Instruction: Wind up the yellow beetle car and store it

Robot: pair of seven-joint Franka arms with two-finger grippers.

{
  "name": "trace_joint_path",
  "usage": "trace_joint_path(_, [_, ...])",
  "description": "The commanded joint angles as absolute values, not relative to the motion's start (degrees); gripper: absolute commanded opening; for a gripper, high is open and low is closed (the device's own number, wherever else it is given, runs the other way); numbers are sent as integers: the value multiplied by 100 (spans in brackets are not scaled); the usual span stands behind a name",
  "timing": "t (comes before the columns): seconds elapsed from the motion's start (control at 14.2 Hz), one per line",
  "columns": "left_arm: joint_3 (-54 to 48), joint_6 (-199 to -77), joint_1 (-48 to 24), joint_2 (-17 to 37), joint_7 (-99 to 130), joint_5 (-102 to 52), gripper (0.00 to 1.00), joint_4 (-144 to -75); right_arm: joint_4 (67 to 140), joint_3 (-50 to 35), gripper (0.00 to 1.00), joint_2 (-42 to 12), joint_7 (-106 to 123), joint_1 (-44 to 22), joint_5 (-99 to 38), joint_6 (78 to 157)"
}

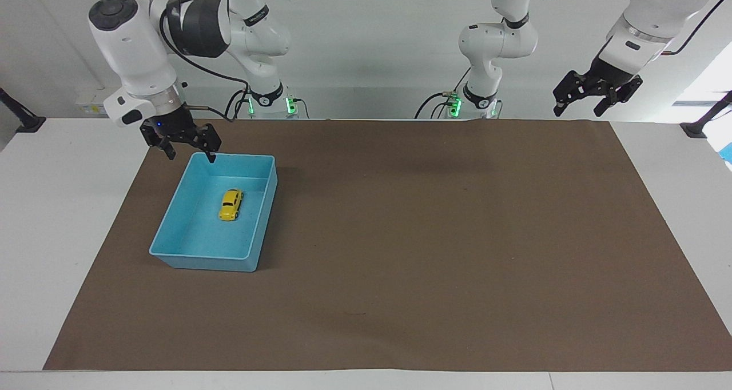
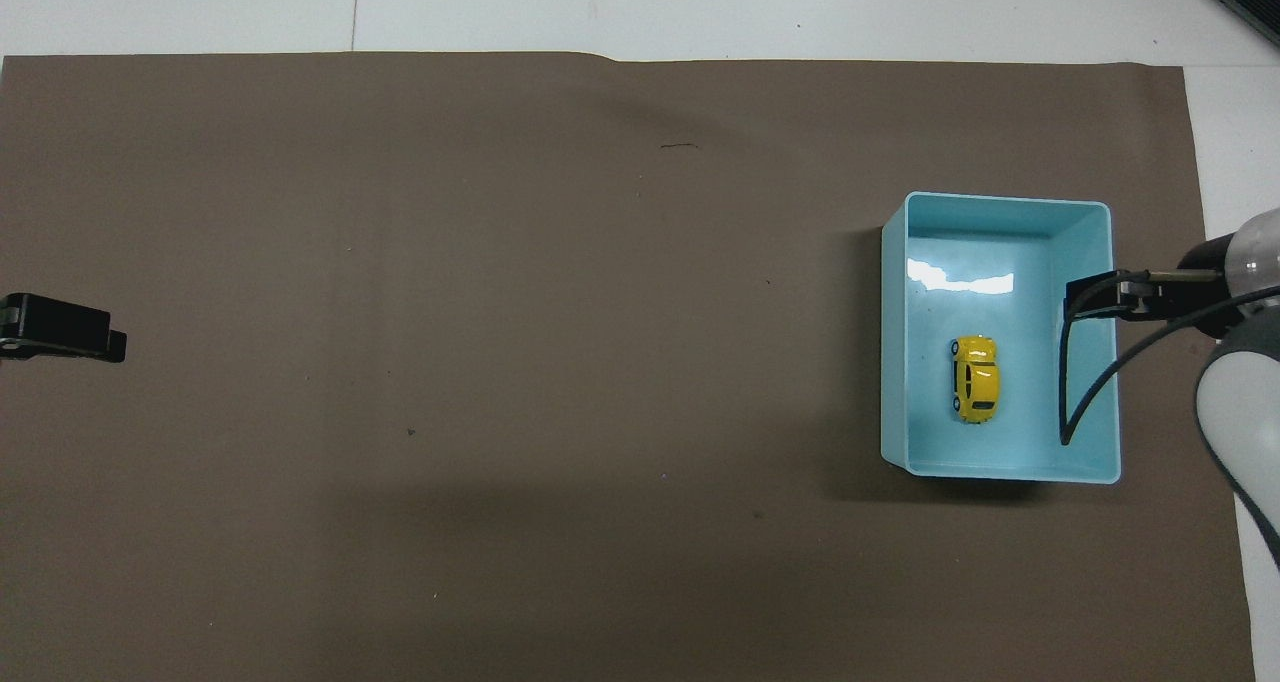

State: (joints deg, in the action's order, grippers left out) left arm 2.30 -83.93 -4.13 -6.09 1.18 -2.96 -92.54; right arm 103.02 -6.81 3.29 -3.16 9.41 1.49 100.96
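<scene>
The yellow beetle car [image 1: 231, 204] stands on its wheels on the floor of the blue tray [image 1: 200, 259], free of any gripper. It also shows in the overhead view [image 2: 975, 392], in the middle of the tray [image 2: 1000, 202]. My right gripper [image 1: 191, 156] is open and empty, raised over the tray's edge toward the right arm's end; the overhead view shows it [image 2: 1085, 300] over that wall. My left gripper [image 1: 576, 111] is open and empty, waiting high over the table's edge at the left arm's end [image 2: 110, 342].
A brown mat [image 1: 429, 235] covers most of the white table. The right arm's black cable [image 2: 1075, 402] hangs over the tray's inner side.
</scene>
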Motion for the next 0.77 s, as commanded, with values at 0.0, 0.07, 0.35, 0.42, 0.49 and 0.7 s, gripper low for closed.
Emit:
trace_joint_path(0.0, [229,-8358,-413,-677,123,-185,100,-9290,9688,-738,100,211,-395,1002,62,9521])
trace_joint_path(0.07, [229,-8350,-413,-677,123,-185,100,-9290,9503,-738,100,202,-396,1002,62,9310])
trace_joint_path(0.35, [229,-8350,-413,-677,123,-185,100,-9290,8843,-712,100,167,-404,1028,123,8413])
trace_joint_path(0.42, [229,-8350,-413,-677,123,-185,100,-9290,8729,-703,100,167,-396,1037,123,8315])
trace_joint_path(0.49, [229,-8350,-413,-685,123,-185,100,-9290,8728,-712,100,176,-396,1028,140,8332])
trace_joint_path(0.7, [229,-8350,-413,-677,123,-185,100,-9290,8763,-703,100,211,-396,1011,158,8359])
